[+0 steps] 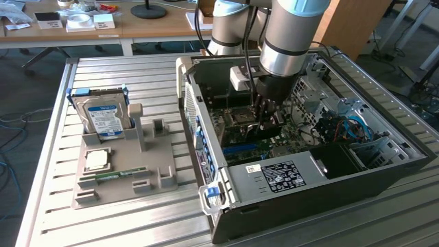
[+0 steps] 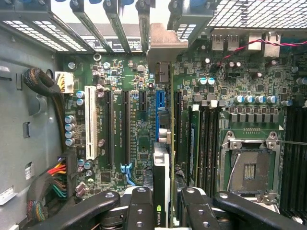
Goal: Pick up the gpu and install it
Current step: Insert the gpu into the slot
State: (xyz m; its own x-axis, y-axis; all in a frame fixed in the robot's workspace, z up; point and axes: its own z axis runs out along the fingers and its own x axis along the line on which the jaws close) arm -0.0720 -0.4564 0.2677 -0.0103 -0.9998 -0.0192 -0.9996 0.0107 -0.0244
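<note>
- Computer case [image 1: 309, 206]: lies on its side on the slatted metal desk [image 1: 137, 226], open side up, with the motherboard [image 2: 139, 139] on its floor.
- Robot arm [image 1: 291, 36]: comes down from above into the middle of the case.
- gpu [image 2: 161, 165]: inside the case, standing on edge over the motherboard. Its silver end bracket [image 2: 165, 45] is at the case's rear slot openings. The card runs along the blue expansion slot [image 2: 160, 103]. I cannot tell whether it is seated in that slot.
- Jaws: inside the case, closed part-way onto the gpu, one on each face of the card.
- CPU socket [image 2: 249, 165]: inside the case, on the motherboard.
- White slot [image 2: 91, 122]: inside the case, on the motherboard.
- Power supply [image 1: 278, 177]: inside the case, with a labelled face.
- Grey holder [image 1: 123, 180]: on the desk, just outside the case on the exterior view's left.
- Hard drive [image 1: 103, 116]: outside the case, upright in the holder, blue-and-white label showing.
- Processor chip [image 1: 96, 158]: outside the case, flat on the holder.
- RAM stick [image 1: 120, 175]: outside the case, flat on the holder.
</note>
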